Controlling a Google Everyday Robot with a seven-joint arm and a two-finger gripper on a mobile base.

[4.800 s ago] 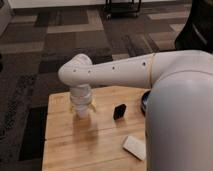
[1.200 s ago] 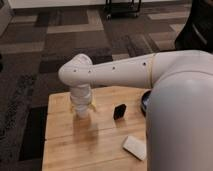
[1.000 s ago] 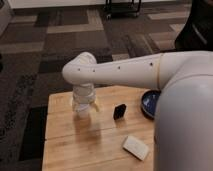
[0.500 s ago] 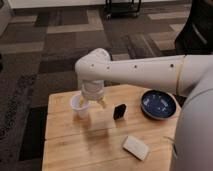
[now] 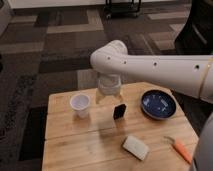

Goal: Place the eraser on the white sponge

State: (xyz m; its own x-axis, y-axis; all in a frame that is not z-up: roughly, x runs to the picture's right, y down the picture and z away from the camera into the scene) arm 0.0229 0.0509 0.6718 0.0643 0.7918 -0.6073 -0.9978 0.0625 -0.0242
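A wooden table (image 5: 65,145) fills the bottom of the frame. A white cup (image 5: 80,105) stands upright at center left. A dark blue bowl (image 5: 158,104) sits at center right. An orange carrot (image 5: 181,149) lies at the lower right. Patchy gray carpet (image 5: 50,45) fills the top.

The surface (image 5: 65,142) is matt, grained wood. The bowl (image 5: 158,104) is glossy, the sponge (image 5: 135,147) matt. The gripper (image 5: 108,97), near the eraser (image 5: 119,110), is smooth pale plastic.

Soft even light (faint shadows) bathes the gripper (image 5: 109,96) above the table (image 5: 70,150).
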